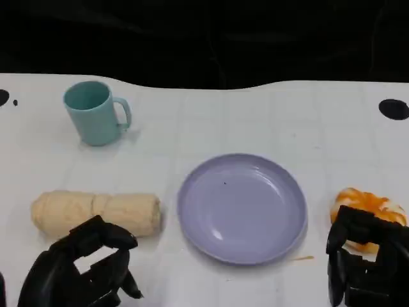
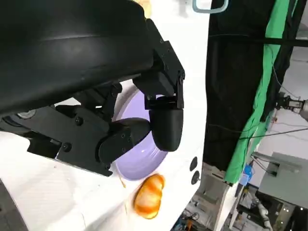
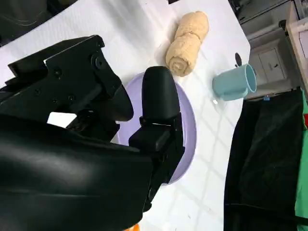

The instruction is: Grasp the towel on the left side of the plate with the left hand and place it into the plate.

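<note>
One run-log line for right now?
left hand: shut, near towel | towel: left of plate, not grasped | plate: bare | right hand: idle

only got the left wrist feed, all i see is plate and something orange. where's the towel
Observer: The rolled towel lies on the table left of the purple plate, apart from it.
Operator: is my left hand on it yet
Observer: No. In the head view the left hand sits just on the near side of the towel, holding nothing.
Operator: anything else over there
Observer: A teal mug stands upright farther back, well beyond the towel.
</note>
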